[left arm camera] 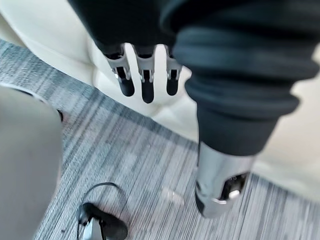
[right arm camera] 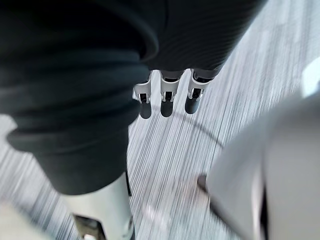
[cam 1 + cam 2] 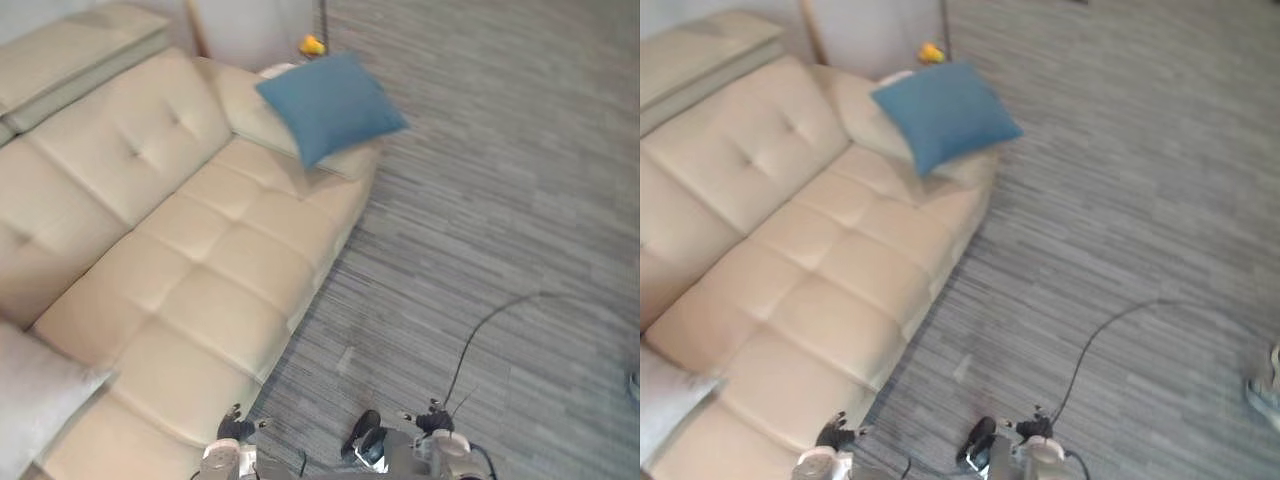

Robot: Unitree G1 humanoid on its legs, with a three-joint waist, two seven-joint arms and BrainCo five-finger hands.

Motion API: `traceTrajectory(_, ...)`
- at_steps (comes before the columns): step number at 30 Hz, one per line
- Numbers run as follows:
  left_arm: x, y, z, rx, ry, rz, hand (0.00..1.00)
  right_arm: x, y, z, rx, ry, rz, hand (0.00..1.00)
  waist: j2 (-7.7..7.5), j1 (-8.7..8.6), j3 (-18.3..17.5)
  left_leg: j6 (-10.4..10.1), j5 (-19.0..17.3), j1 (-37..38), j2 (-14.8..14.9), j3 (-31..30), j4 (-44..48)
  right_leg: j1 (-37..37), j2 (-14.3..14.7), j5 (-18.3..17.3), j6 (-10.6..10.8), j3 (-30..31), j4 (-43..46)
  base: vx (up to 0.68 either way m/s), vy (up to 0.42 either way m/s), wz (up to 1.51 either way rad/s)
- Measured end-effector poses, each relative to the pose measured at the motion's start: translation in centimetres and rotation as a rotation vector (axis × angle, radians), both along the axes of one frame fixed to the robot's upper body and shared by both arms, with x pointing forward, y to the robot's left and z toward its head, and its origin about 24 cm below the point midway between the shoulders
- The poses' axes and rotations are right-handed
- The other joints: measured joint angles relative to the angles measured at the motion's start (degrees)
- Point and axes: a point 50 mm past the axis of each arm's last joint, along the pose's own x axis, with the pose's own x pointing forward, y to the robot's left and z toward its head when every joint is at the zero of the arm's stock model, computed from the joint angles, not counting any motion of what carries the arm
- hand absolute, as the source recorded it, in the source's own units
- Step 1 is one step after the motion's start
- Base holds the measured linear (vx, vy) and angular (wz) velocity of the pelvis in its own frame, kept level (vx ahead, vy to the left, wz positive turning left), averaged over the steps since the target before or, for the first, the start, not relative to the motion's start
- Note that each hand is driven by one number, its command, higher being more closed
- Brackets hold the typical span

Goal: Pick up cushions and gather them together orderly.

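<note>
The sofa [image 3: 200,270] seat lies bare between the blue cushion [image 3: 332,105], resting on the far armrest, and the grey cushion [image 3: 35,400] at the near end, leaving room to reach in over the front edge. The backrest [image 3: 120,150] closes off the rear, while the carpet [image 3: 500,200] alongside is open.

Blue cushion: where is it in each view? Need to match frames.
Left eye view: blue cushion upper centre, propped at the sofa's far end.
Right eye view: upper centre-left, same spot.
Left wrist view: left hand over sofa edge and carpet instead.
Right wrist view: right hand over carpet instead.
Shared landmark: grey striped carpet.
</note>
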Motion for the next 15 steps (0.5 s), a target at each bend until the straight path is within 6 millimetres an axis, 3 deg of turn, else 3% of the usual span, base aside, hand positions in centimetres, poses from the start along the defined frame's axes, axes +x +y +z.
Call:
traceTrajectory(1, -0.2, 0.1, 0.0, 0.004, 0.005, -0.002, 0.00, -0.4, 0.0, -0.2, -0.001, 0.020, 0.003, 0.00, 0.42, -0.08, 0.32, 1.27, 4.76, -4.03, 1.32, -2.75, 12.22, 3.86, 2.21, -0.54, -0.19, 0.57, -3.15, 0.34, -0.195, -0.33)
traceTrajectory(2, -0.1, 0.1, 0.0, -0.003, -0.006, 0.011, 0.00, -0.7, 0.3, -0.4, 0.005, 0.030, 0.008, 0.00, 0.80, 0.43, 1.08, 2.11, 6.06, -8.86, 2.38, -4.36, 24.40, 8.13, 4.55, -0.95, -0.68, 1.66, -6.76, 0.33, -0.157, -0.45)
traceTrajectory(4, 0.8, 0.2, 0.5, 0.001, -0.047, 0.004, 0.00, -0.4, 0.3, -0.3, 0.003, 0.027, 0.008, 0.00, 0.81, 1.07, 1.81, 3.27, 0.90, -15.62, 0.62, -3.83, 32.91, 12.12, 6.18, -1.19, -1.09, 4.29, -9.97, 0.29, -0.099, -0.60)
traceTrajectory(5, 0.9, 0.2, 0.6, 0.001, -0.056, 0.005, 0.00, -0.3, 0.3, -0.3, 0.004, 0.026, 0.010, 0.00, 0.45, 1.32, 2.01, 3.59, -0.10, -17.24, -0.27, -3.41, 32.38, 12.75, 6.30, -1.07, -0.99, 5.03, -10.65, 0.31, -0.060, -0.95)
traceTrajectory(7, 1.5, 0.1, 1.0, -0.004, -0.087, 0.006, 0.00, 0.7, 0.5, -0.1, 0.006, 0.017, 0.015, 0.00, 0.16, 2.06, 2.69, 4.13, -1.85, -22.28, -4.63, -0.26, 19.78, 15.23, 6.29, -0.94, -0.16, 9.42, -13.27, 0.35, 0.030, -1.04)
traceTrajectory(9, 1.7, -0.1, 1.1, -0.007, -0.105, 0.005, 0.00, 1.2, 0.4, 0.2, 0.000, 0.002, 0.017, 0.00, 0.65, 2.33, 3.09, 4.20, 0.38, -22.74, -8.13, 0.38, 2.31, 16.56, 6.15, -1.37, 1.11, 12.54, -14.76, 0.37, 0.131, -0.82)
traceTrajectory(10, 1.7, -0.2, 1.1, -0.010, -0.106, 0.005, 0.00, 1.2, 0.3, 0.2, -0.003, 0.003, 0.018, 0.00, 1.01, 2.84, 2.95, 3.89, 3.24, -22.55, -9.05, 0.35, -6.14, 16.75, 6.15, -1.87, 1.90, 14.07, -14.82, 0.39, 0.177, -0.77)
traceTrajectory(11, 1.8, -0.2, 1.2, -0.012, -0.110, 0.009, 0.00, 1.2, 0.4, 0.2, -0.002, 0.005, 0.018, 0.00, 1.42, 3.83, 3.11, 3.92, 8.96, -22.18, -9.66, 0.40, -11.67, 17.60, 6.11, -2.59, 2.91, 15.71, -14.92, 0.44, 0.173, -0.89)
traceTrajectory(12, 1.6, 0.2, 1.1, -0.003, -0.107, 0.014, 0.00, 0.9, 0.8, 0.0, 0.010, 0.014, 0.020, 0.00, 0.93, 4.91, 2.79, 4.87, 14.53, -19.43, -10.50, 2.14, -15.36, 19.03, 5.80, -3.12, 4.44, 17.94, -16.11, 0.60, 0.175, -0.67)
traceTrajectory(13, 1.7, 0.4, 1.2, 0.000, -0.108, 0.013, 0.00, 1.0, 1.2, -0.1, 0.019, 0.012, 0.021, 0.00, -0.73, 4.80, 2.87, 6.39, 13.50, -18.94, -11.86, 3.24, -14.80, 20.15, 4.27, -2.40, 5.81, 18.46, -18.16, 0.52, 0.116, -0.36)
traceTrajectory(14, 1.8, 0.6, 1.2, 0.003, -0.112, 0.014, 0.00, 0.8, 1.1, -0.1, 0.019, 0.018, 0.019, 0.00, -1.10, 4.73, 3.02, 7.09, 13.16, -19.09, -12.20, 3.48, -13.81, 20.74, 3.90, -2.19, 6.17, 18.52, -18.84, 0.51, 0.103, 0.00)
traceTrajectory(15, 1.9, 0.8, 1.3, 0.001, -0.115, 0.038, 0.00, 0.9, 1.0, -0.1, 0.014, 0.014, 0.021, 0.00, -1.57, 4.68, 3.13, 8.75, 10.38, -19.43, -12.94, 3.99, -9.75, 23.05, 2.89, -1.40, 7.44, 18.69, -20.66, 0.37, 0.087, 0.05)
